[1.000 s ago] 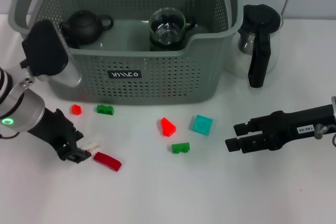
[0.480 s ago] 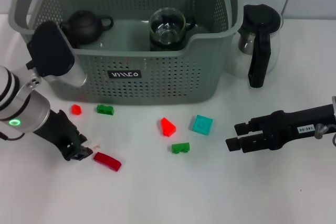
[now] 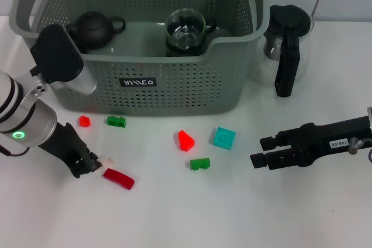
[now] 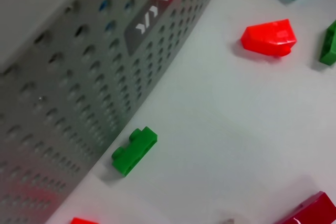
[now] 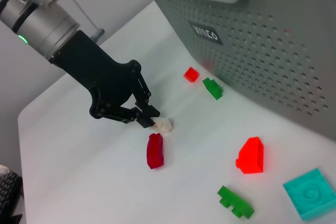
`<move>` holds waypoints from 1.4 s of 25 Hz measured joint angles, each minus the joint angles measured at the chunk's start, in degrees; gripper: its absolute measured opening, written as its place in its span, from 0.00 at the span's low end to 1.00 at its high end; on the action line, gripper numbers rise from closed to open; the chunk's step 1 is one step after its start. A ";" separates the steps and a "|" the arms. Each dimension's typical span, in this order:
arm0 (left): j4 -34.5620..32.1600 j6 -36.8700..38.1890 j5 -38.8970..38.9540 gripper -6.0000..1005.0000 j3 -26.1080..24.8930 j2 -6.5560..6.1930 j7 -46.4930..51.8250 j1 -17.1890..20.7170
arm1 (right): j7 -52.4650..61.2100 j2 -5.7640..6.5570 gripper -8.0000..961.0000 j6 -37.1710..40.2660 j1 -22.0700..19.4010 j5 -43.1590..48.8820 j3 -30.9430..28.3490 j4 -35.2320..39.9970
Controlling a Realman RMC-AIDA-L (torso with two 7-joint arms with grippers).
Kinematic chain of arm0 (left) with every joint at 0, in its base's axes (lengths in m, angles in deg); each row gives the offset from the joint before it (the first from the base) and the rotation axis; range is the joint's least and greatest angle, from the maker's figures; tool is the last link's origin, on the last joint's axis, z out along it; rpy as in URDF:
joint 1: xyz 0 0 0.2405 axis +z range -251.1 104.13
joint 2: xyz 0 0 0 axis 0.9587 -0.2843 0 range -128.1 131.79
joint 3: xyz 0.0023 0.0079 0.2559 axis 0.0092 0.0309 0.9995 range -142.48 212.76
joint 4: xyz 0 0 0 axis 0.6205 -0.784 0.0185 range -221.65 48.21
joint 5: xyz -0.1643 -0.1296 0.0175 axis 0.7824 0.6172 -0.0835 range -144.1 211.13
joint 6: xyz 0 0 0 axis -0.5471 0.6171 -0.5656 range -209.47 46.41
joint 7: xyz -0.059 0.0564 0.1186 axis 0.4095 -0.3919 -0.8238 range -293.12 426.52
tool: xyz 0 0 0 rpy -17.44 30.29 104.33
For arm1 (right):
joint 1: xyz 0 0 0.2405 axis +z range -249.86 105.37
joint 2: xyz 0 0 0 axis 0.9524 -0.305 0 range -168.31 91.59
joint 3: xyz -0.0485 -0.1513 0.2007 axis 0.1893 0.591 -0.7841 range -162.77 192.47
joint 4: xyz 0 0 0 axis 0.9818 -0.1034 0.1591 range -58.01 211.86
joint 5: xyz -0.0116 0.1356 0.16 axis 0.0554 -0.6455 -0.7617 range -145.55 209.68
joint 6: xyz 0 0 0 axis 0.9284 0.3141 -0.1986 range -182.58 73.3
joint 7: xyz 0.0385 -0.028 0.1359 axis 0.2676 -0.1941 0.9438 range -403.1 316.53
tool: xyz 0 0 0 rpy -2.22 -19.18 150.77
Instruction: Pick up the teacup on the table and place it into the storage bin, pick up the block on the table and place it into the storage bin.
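Head view: left hand (image 3: pixel 87 164) clamped on small white block (image 3: pixel 106 160) at near-left counter (image 3: pixel 174 213), storage bin (image 3: pixel 168 88) lies behind it; right hand (image 3: pixel 261 152) apart, idle.

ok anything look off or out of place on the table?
Nothing spilled or damaged. Blocks lie scattered before the storage bin, and the dark red block lies skewed. The left end effector pinches a small white block; the right end effector waits apart.
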 joint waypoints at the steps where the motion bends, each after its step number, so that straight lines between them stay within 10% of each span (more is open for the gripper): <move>1: 0.00 0.00 -0.02 0.12 -0.03 -0.01 0.12 -0.03 | 0.00 0.00 0.74 -0.01 -0.03 -0.01 0.00 0.00; 11: -9.44 15.62 4.71 0.10 -12.71 -1.20 -4.84 -2.65 | 0.00 -0.04 0.74 0.14 0.07 -0.15 0.01 0.00; 20: -3.77 30.61 29.94 0.10 -30.95 -10.27 -7.06 -10.11 | -0.07 -0.17 0.74 0.46 0.12 -0.13 -0.06 0.02; 25: -0.08 25.93 35.25 0.11 -33.26 -11.20 -5.66 -13.69 | -0.04 -0.18 0.74 0.58 0.19 -0.12 -0.03 0.00; 35: 11.43 -12.25 25.52 0.12 -14.80 -10.75 4.68 -21.43 | 0.10 -0.27 0.74 1.04 0.42 -0.12 -0.07 0.34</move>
